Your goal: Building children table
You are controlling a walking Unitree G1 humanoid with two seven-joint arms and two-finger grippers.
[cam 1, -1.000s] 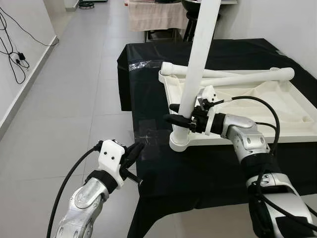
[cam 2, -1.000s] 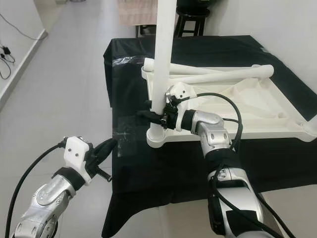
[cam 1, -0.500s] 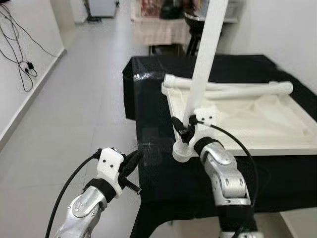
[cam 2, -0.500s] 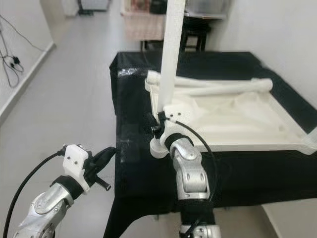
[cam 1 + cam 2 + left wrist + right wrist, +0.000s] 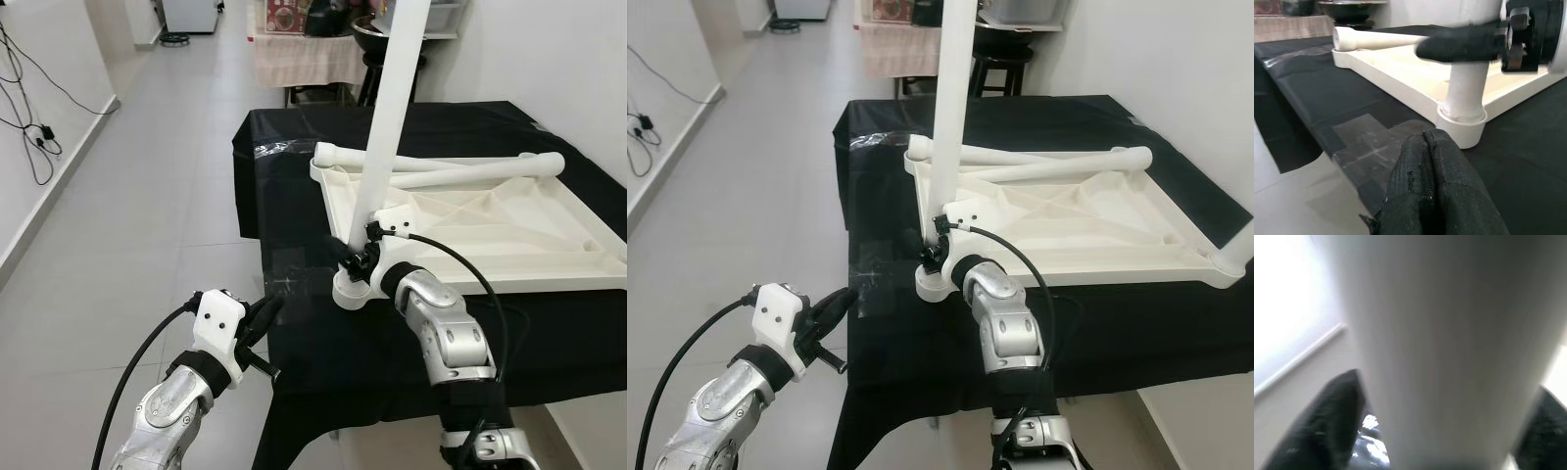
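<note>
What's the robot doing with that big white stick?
It is putting together a small white table. The tabletop lies upside down on a black-covered table. The right gripper has its jaws closed around an upright white leg that stands in the socket at the tabletop's near left corner. More legs lie loose across the tabletop. The left gripper hangs idle by the table's edge, jaws shut.

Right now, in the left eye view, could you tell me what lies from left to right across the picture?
Wall cables → left claw → upright white table leg held by the right claw → upturned white tabletop.
</note>
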